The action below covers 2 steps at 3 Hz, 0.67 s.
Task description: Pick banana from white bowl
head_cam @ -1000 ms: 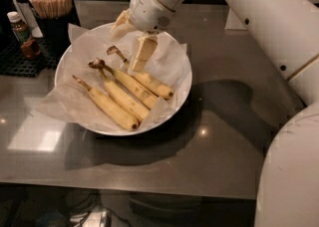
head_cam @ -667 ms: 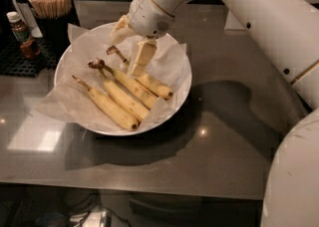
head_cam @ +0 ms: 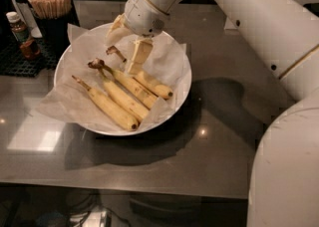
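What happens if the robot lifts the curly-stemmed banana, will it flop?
Probably stiff, not floppy: the banana looks plump and evenly curved. It might slide, since its smooth skin lies on crinkled paper. The gripper hangs over its stem end, jaws apart.

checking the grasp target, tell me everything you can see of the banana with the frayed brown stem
The banana is yellow and slightly curved, with a curled, frayed brown stem and a small dark tip. It lies flat on crinkled paper in the white bowl, beside the joined pair. The gripper, jaws open, hangs over its stem end.
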Available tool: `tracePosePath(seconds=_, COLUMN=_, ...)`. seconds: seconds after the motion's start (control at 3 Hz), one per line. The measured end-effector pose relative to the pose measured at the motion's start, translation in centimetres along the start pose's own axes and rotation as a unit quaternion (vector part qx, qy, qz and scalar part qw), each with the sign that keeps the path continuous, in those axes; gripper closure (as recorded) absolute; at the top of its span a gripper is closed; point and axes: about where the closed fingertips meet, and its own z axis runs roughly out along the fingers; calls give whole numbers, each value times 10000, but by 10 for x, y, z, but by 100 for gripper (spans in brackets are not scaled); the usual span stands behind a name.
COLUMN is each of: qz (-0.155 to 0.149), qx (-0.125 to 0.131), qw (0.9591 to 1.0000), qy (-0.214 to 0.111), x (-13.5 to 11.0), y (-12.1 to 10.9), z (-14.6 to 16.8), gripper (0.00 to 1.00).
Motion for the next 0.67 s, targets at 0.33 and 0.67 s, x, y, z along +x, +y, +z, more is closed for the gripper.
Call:
tracePosePath(seconds=0.33, qz=10, qx=-76, qw=10000, qy=-45, x=7, y=-6, z=5, gripper=35)
tracePosePath(seconds=0.67, qz=188, qx=-103, qw=9997, qy=-151, x=16, y=0, z=11, gripper=54)
